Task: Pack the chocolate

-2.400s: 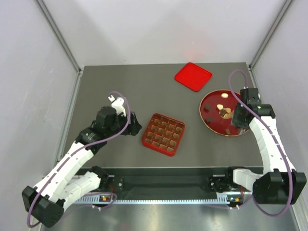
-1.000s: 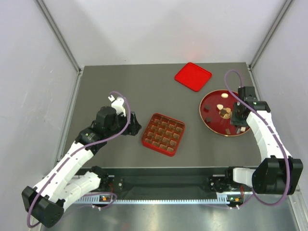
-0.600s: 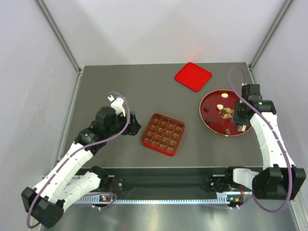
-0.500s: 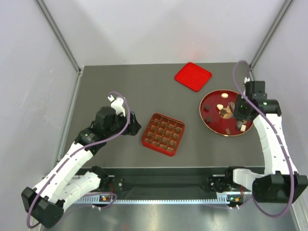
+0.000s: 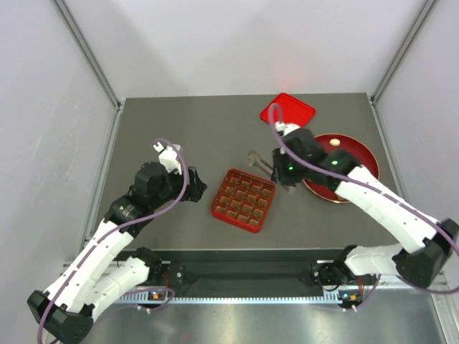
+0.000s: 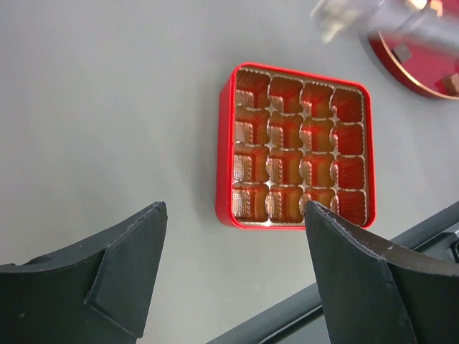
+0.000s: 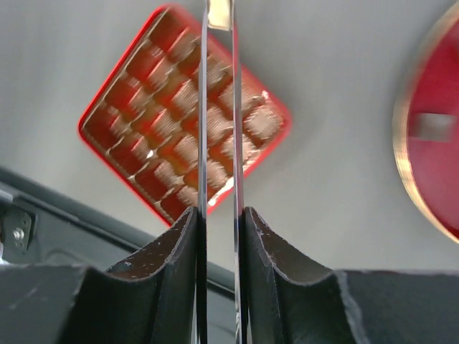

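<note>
- Chocolate [image 5: 334, 142], top view: one cream-white bit lies on the round red plate [image 5: 362, 161] at the right, and the right arm hides much of the plate.
- The right gripper [image 5: 281, 170] sits between the plate and the gridded tray [image 5: 244, 199]. It is clamped on metal tweezers [image 5: 258, 159], whose tips are over the table [image 5: 179, 129] near the tray's far corner.
- The left gripper [image 5: 192, 188] is just left of the tray, fingers spread. The flat red lid [image 5: 287, 113] lies apart, toward the back.
- Left wrist view: the fingers are wide apart with nothing between them. The tray lies below, its cells ribbed gold-brown. The plate rim shows top right with a dark piece [image 6: 403, 51] on it.
- Right wrist view: both fingers press on the tweezers blades. A tan piece [image 7: 220, 13] is pinched at the tips. The tray is blurred beneath. On the plate at the right lies a blurred piece [image 7: 434, 126], colour unclear.
</note>
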Controlling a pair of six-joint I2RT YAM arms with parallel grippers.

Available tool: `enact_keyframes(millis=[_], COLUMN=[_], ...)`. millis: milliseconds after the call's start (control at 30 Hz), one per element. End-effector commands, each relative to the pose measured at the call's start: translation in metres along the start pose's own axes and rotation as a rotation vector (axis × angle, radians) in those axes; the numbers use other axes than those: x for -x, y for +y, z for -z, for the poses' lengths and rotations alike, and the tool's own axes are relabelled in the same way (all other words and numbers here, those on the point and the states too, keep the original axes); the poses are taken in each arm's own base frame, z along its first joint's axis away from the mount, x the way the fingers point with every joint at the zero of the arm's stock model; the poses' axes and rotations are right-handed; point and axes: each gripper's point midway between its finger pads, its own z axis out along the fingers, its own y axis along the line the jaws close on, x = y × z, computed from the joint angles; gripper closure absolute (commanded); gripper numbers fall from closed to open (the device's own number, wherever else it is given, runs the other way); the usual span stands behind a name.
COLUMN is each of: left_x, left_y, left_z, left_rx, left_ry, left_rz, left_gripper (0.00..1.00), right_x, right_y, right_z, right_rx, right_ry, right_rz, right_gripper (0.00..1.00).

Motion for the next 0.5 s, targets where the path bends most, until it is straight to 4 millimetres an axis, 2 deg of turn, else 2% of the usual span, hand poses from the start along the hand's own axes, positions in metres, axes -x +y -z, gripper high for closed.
enact_keyframes(millis=[0,67,233,467], left_x=[0.021,0.022,0.021,0.020], left_y=[-0.004,-0.003,-0.001,-0.001], left_z=[0.012,0.014,0.015,0.013], left_rx=[-0.008,-0.005,0.004,0.005], left_ry=[-0.079,-0.090,-0.096,-0.093], left_rz=[-0.029,-0.029,-0.027,-0.029], left_gripper=[0.17,0.17,0.17,0.17], right_x=[0.022,0.013,0.003,-0.002], right_y=[0.040,0.055,0.073,0.078], right_z=[-0.006,-0.016,-0.030,-0.038], right_rx=[0.034,0.044,0.050,0.053], right_ry=[-0.084,-0.052,-0.021,-0.019], right_rz=[-0.007,0.031,0.065,0.072], right_gripper=[0.88,0.87,0.87,0.85])
